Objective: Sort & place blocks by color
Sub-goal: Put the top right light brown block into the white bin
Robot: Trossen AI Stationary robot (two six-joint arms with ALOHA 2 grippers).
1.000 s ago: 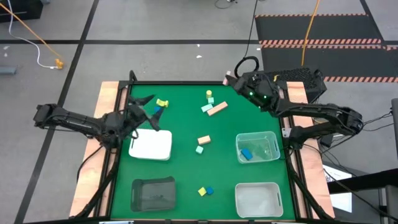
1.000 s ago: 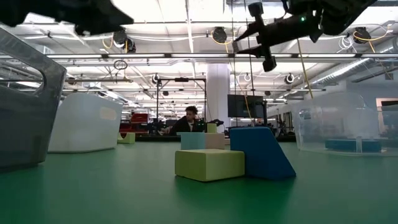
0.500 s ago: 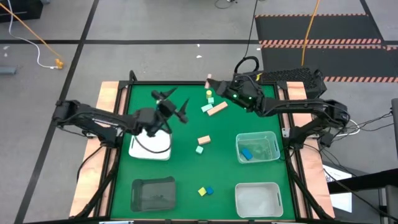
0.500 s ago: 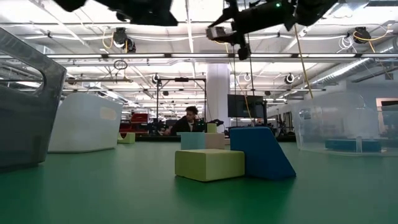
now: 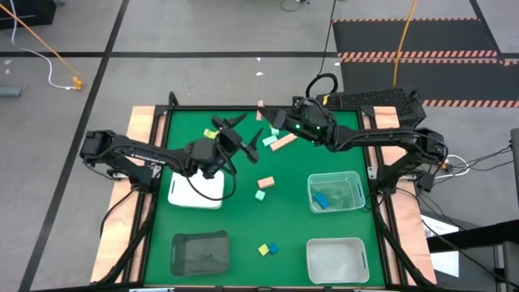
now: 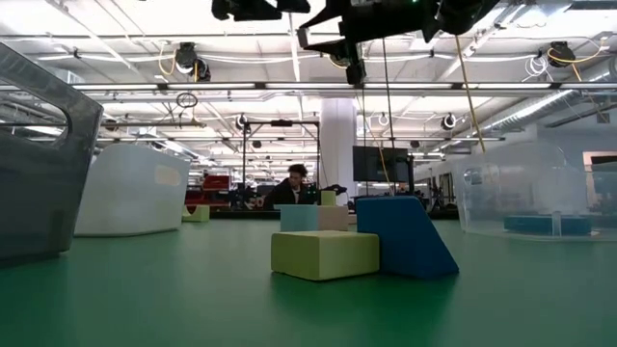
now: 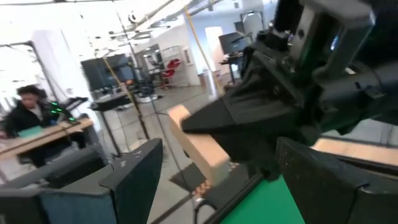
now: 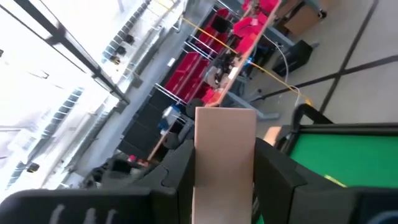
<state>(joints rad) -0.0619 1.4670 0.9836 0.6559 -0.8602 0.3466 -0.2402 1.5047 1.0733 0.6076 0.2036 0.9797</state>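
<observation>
High view: I have both arms raised over the far half of the desk (image 5: 235, 243), their claws facing each other above the green mat. My right claw (image 5: 265, 119) is clamped on a salmon bar (image 5: 261, 107); the right wrist view shows that bar (image 8: 224, 162) upright between the two dark fingers. My left claw (image 5: 241, 138) stands with its fingers spread apart, holding nothing, just short of the right claw; in the left wrist view the bar (image 7: 198, 144) sits in the right claw right ahead of it.

Taking the white tray (image 5: 195, 193) as landmark: another salmon bar (image 5: 283, 142) and a mint block (image 5: 270, 139) lie to its far right, a small salmon block (image 5: 265, 182) and mint cube (image 5: 260, 195) just right of it. A yellow cube (image 5: 263, 250) and a blue cube (image 5: 273, 248) lie touching nearer the front. A blue block (image 5: 322, 199) is in the clear bin (image 5: 355, 180) well right.
</observation>
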